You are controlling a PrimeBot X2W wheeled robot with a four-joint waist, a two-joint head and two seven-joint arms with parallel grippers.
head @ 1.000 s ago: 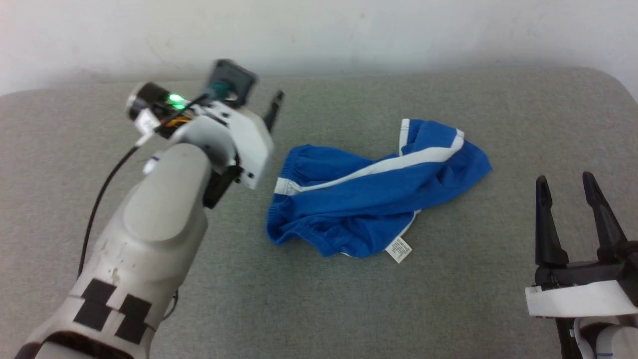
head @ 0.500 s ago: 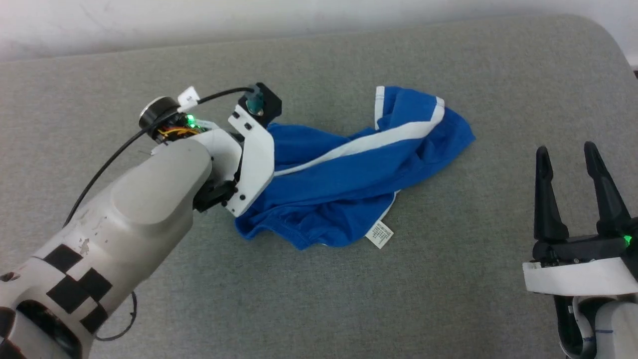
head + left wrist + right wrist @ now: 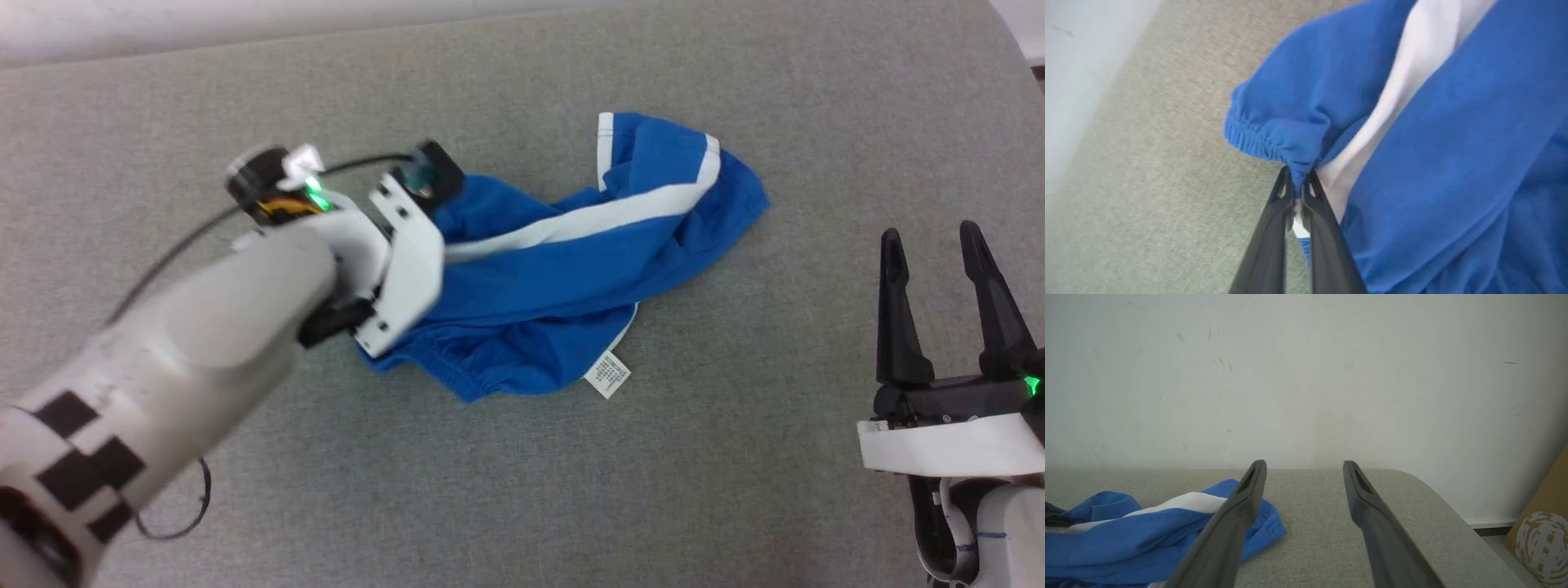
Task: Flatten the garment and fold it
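Grey fabric surface [image 3: 506, 490], crumpled garment [image 3: 563, 286] mid-frame in head view; left arm [image 3: 188, 343] reaches in diagonally from lower left, left gripper [image 3: 1298, 176] pinched tight on the elastic waistband [image 3: 1249, 139] edge; right gripper [image 3: 935, 245] lower right, fingers upright, spread wide, holding nothing.

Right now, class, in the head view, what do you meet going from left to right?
The left forearm → blue shorts with a white stripe → right tool, open.
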